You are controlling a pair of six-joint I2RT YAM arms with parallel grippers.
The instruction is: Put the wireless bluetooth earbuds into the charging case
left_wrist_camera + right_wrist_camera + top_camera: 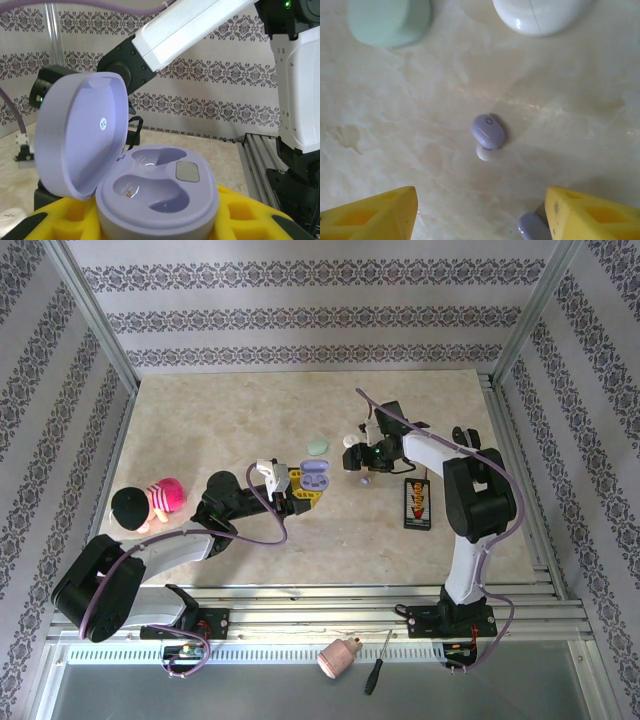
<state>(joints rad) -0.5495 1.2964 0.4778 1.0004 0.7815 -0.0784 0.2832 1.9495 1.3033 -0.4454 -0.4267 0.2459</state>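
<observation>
My left gripper is shut on the lilac charging case, its yellow fingers pressed against both sides. The lid stands open and both wells are empty. In the top view the case sits mid-table. My right gripper hovers open above the table, with nothing between its yellow fingertips. A lilac earbud lies on the table ahead of the gap. Another lilac earbud lies right beside the right fingertip. In the top view, one earbud shows just below the right gripper.
A closed mint case and a closed white case lie beyond the earbuds; the mint case is behind the lilac one. A pink doll sits at the left, a black device at the right. Metal rails edge the table.
</observation>
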